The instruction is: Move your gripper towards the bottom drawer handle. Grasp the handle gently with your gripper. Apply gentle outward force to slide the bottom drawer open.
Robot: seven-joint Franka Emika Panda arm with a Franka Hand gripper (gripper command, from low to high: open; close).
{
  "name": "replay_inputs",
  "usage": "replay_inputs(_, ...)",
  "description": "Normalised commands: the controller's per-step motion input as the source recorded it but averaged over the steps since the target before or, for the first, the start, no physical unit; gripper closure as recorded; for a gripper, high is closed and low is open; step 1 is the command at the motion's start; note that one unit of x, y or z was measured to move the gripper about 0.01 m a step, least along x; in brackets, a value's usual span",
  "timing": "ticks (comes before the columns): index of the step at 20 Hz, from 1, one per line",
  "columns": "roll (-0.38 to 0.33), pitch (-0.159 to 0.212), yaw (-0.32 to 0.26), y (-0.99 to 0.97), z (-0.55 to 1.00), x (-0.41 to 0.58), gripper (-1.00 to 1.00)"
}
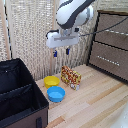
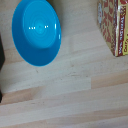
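My gripper [image 1: 61,51] hangs from the white arm in mid-air, above the yellow bowl and the box. Its two blue-tipped fingers [image 1: 67,50] stand apart with nothing between them. The dark brown bottom drawer [image 1: 100,54] is on the exterior view's right and looks shut. Its thin silver bottom drawer handle [image 1: 106,59] lies well to the right of the gripper and a little lower. The wrist view shows neither the fingers nor the drawer, but the table below with the blue bowl and the box.
A black fabric bin [image 1: 17,92] stands at the exterior view's left. A yellow bowl [image 1: 51,81], a blue bowl [image 1: 56,93] [image 2: 36,32] and a red-yellow box [image 1: 71,77] [image 2: 114,25] sit on the wooden table [image 1: 95,105]. An upper drawer [image 1: 114,35] sits above the bottom one. A woven screen stands behind.
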Motion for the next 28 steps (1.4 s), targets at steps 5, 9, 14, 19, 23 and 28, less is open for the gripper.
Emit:
replay_inputs(5, -0.300, 0.000, 0.121, -0.38, 0.03, -0.215, -1.00)
replay_inputs(9, -0.329, -0.003, 0.112, -0.36, 0.02, -0.209, -1.00)
replay_inputs(14, -0.352, -0.001, 0.112, -0.34, 0.00, -0.182, -1.00)
replay_inputs(19, -0.364, 0.000, 0.108, -0.34, 0.00, -0.163, -1.00)
replay_inputs(23, -0.366, 0.000, 0.105, -0.34, 0.00, -0.158, -1.00)
replay_inputs(28, -0.374, 0.000, 0.114, -0.29, -0.05, -0.094, -1.00)
